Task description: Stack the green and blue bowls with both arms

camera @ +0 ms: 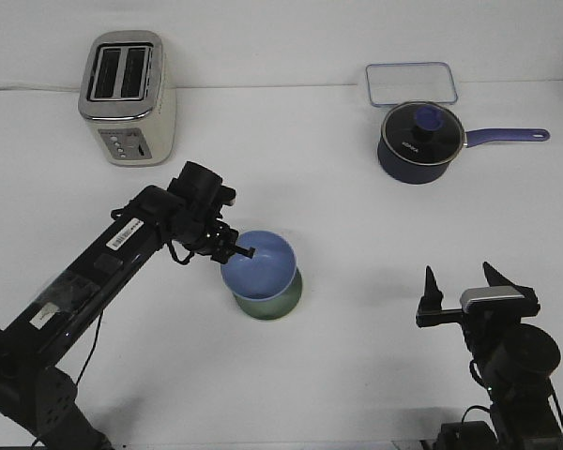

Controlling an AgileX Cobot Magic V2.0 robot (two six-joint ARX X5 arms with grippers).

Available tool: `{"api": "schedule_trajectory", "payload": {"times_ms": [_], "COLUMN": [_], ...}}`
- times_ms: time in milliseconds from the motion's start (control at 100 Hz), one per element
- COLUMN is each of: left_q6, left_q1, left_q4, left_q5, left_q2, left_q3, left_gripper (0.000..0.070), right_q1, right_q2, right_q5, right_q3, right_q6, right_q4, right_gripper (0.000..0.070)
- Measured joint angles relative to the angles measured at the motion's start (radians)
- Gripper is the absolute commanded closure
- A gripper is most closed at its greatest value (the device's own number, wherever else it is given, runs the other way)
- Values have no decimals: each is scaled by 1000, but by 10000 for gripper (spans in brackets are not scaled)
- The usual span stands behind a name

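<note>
While one blue bowl (259, 263) is held above one green bowl (272, 303), left gripper (241, 252) pinches blue rim; right gripper (460, 282) spread

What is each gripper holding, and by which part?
The left gripper holds the pale blue glossy bowl by its far-left rim; the right gripper holds nothing.

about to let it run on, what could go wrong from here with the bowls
1. The left gripper sits at the rim of the blue bowl, which is still held above the green bowl. Pulling away carelessly could drag or tip it.
2. The fingers still pinch the rim, so lifting would raise the blue bowl too.
3. The right gripper stands open and apart, so it cannot steady the stack.
</note>
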Motion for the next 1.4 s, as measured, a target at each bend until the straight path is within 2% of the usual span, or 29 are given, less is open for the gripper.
{"api": "schedule_trajectory", "payload": {"times_ms": [360, 560, 920, 1090, 1300, 1400], "left_q6": [10, 10, 21, 32, 43, 42], "left_q1": [-47, -47, -42, 14, 136, 211], "left_q4": [-3, -3, -2, 14, 69, 88], "left_q5": [6, 6, 48, 46, -66, -76], "left_q2": [22, 24, 23, -42, -266, -349], "left_q3": [0, 0, 0, 0, 0, 0], "left_gripper": [678, 512, 510, 510, 509, 509], "right_q1": [0, 0, 0, 0, 0, 0], "right_q2": [0, 0, 0, 0, 0, 0], "right_q5": [0, 0, 0, 0, 0, 0], "right_q3": [0, 0, 0, 0, 0, 0], "right_q6": [0, 0, 0, 0, 0, 0], "right_q4": [3, 3, 3, 3, 3, 3], "right_gripper": [44, 44, 44, 44, 44, 44]}}
